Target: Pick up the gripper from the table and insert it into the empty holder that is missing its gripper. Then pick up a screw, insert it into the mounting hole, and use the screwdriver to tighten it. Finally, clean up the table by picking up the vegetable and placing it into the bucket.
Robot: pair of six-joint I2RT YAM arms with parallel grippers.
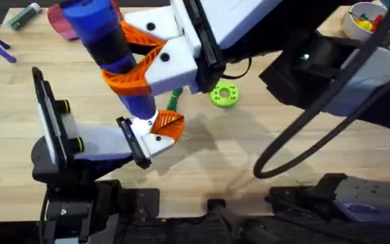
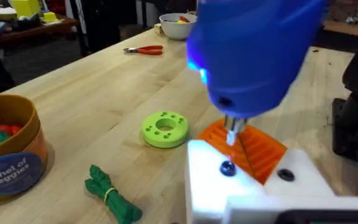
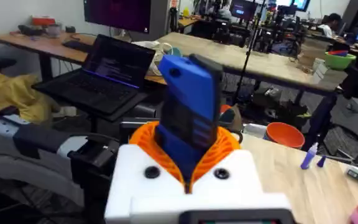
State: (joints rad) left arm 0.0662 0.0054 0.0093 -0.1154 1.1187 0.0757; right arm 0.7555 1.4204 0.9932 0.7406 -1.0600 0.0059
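Holding the blue screwdriver (image 1: 107,47) upright, my right gripper (image 1: 151,57) has its orange-padded fingers pinched on the barrel, and the right wrist view shows the tool's body (image 3: 188,121) wedged between the pads. I judge the screwdriver rigid, smooth and top-heavy, so the hold belongs around the mid-barrel, where ribbed pads can stop it twisting when the motor bites. Its thin metal tip (image 2: 232,129) points down at the holder (image 2: 241,177), the white block that is part of my left gripper (image 1: 156,132), just above a small dark screw head (image 2: 227,168) on the block's top face; whether the tip is seated in the screw I cannot tell. The orange gripper piece (image 2: 253,149) sits in the holder right behind the tip. The block is the base of the left gripper's own finger. That block is hard plastic and light, so it could tilt under downward push, I think. Beyond the holder lies a bright green disc (image 2: 165,129), and nearer the camera than the disc the dark green vegetable (image 2: 112,194) rests loose on the table (image 2: 92,93); it looks soft and light, best taken across its tied middle. Past the vegetable, away from the holder, stands the bucket (image 2: 8,155), a stiff open tub with other toy vegetables inside.
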